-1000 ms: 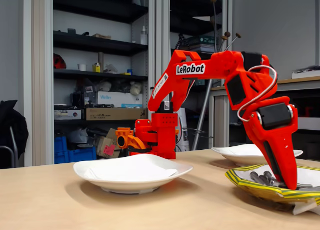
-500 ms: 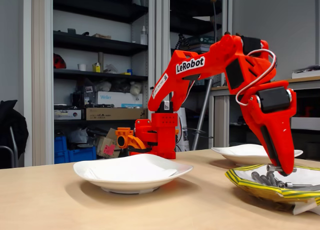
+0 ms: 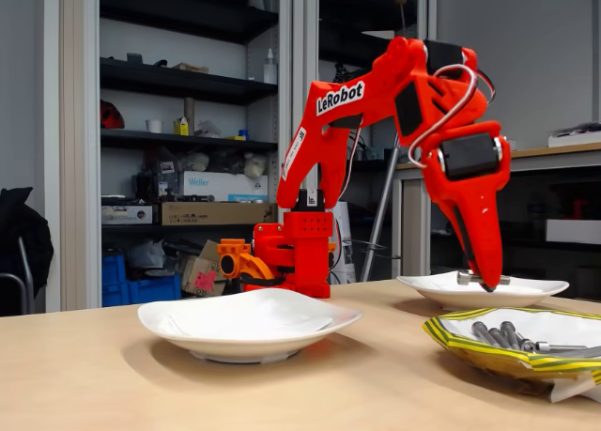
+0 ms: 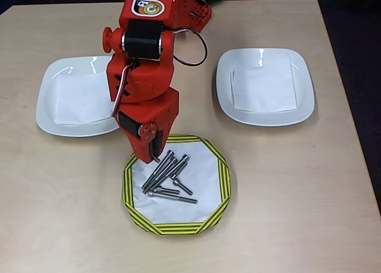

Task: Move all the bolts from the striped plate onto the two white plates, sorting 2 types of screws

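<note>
My red gripper (image 3: 485,281) is shut on a small grey bolt (image 3: 470,278) that lies crosswise at its tips, lifted clear of the striped plate (image 3: 470,352). Seen from overhead, the gripper (image 4: 155,156) hangs over that plate's upper left rim (image 4: 127,190). Several bolts (image 4: 164,171) lie in a loose cluster on the plate's white inside, long slim ones with a short one (image 4: 182,186) beside them; the pile (image 3: 500,335) also shows in the fixed view. One white plate (image 4: 45,106) lies to the left and another white plate (image 4: 224,82) to the right, each lined with a white paper sheet and bare of bolts.
The arm's red base (image 3: 293,253) stands at the table's far edge between the two white plates. In the fixed view the near white plate (image 3: 160,322) is at centre and the far one (image 3: 547,287) sits behind the gripper. Shelving fills the background.
The gripper, down among the bolts in the striped plate, has risen with one bolt between its fingers and swung left and up in the fixed view.
</note>
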You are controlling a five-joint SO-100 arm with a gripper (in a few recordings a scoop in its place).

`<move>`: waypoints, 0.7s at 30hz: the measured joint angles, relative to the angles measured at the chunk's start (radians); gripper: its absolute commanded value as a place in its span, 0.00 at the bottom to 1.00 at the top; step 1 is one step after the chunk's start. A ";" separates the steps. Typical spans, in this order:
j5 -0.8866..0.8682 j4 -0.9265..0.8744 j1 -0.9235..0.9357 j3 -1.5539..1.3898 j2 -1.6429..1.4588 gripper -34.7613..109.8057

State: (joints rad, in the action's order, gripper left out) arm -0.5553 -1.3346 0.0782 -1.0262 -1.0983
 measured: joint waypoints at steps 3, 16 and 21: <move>-0.026 -0.006 -0.011 -0.064 -0.051 0.24; -0.558 -0.132 -0.330 -0.348 -0.305 0.24; -0.836 -0.097 -0.480 -0.483 -0.405 0.24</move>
State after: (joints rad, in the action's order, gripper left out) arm -1.3913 -1.4312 -0.4019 -1.5094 -1.5033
